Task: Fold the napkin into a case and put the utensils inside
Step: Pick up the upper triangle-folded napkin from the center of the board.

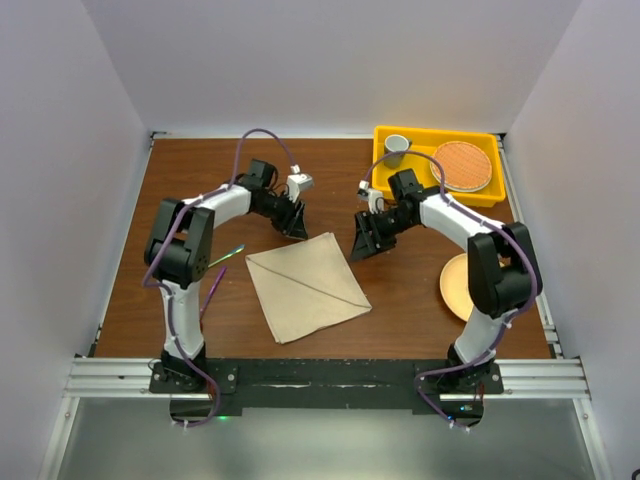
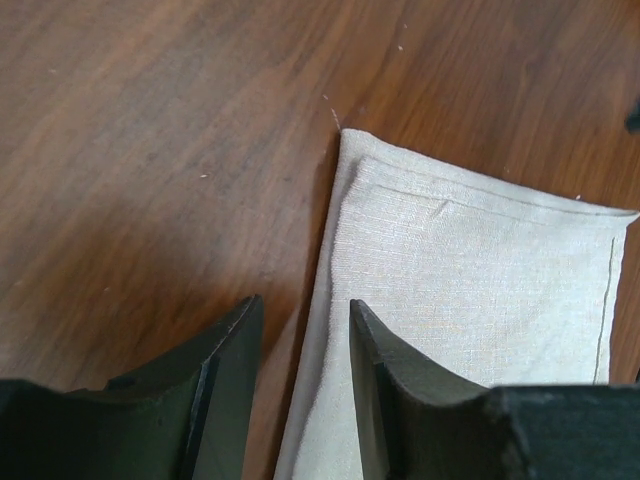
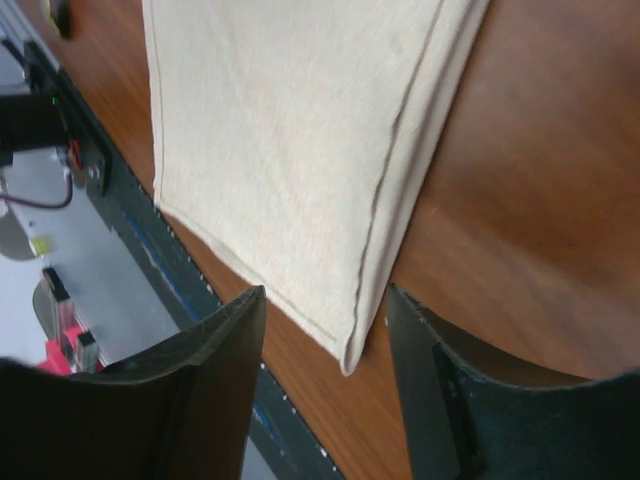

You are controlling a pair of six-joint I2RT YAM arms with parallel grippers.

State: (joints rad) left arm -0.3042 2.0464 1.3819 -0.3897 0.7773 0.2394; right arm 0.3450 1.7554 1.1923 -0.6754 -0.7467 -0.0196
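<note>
1. Napkin (image 1: 305,285): beige cloth lying flat near the middle of the table (image 1: 400,300), one corner pointing to the far edge. A straight line runs across it from its left corner to its right one. The wrist views show stacked hemmed edges, so we judge it is doubled over, but it is not yet a narrow case.
2. Left gripper (image 2: 302,310): hangs low at the napkin's far corner with its jaws partly apart, holding nothing. One finger is above the cloth's edge and the other above bare wood. We read this as straddling the hem, ready for a pinch.
3. Right gripper (image 3: 325,300): on the far right side of the napkin, jaws parted somewhat wider and empty. A cloth corner lies below the gap, unclamped. We judge the two grippers flank the cloth so that both can lift one edge together.
4. Utensils: the fork (image 1: 228,255) and spoon (image 1: 212,290) lie toward the table's left edge, beside the left arm and clear of the cloth. They are presumably kept aside until the pocket exists.
5. Peach plate (image 1: 453,285): near the right edge, partly hidden by the right arm.
6. Yellow bin (image 1: 470,196): at the far right corner, holding a cup (image 1: 397,145) and a round woven mat (image 1: 462,166).
</note>
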